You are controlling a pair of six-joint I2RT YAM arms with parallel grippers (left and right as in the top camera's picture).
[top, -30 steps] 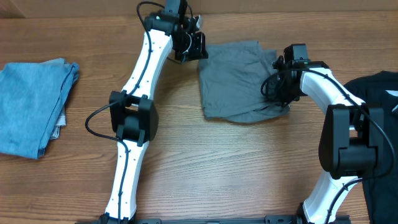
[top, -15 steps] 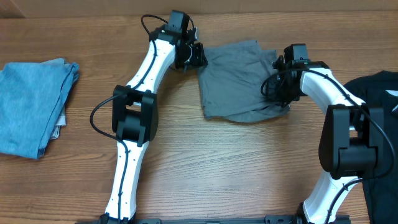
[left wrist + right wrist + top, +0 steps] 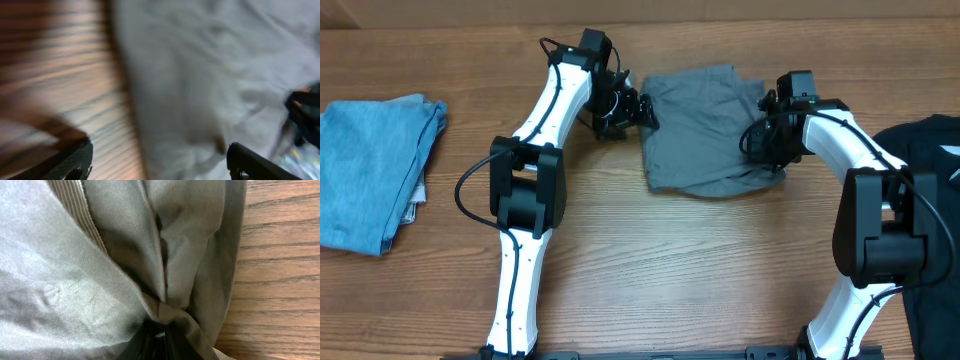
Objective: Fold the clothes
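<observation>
Medium-grey shorts [image 3: 705, 135], folded and rumpled, lying flat on the wooden table, right edge bunched

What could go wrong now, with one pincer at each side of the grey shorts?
1. The right pincer grips a bunched knot of the grey shorts, apparently several layers. Pulling may drag or crease the whole garment instead of folding it.
2. The left pincer is open across the shorts' left edge, with one finger over the bare table. Closing there may catch only a thin edge, or miss.
</observation>
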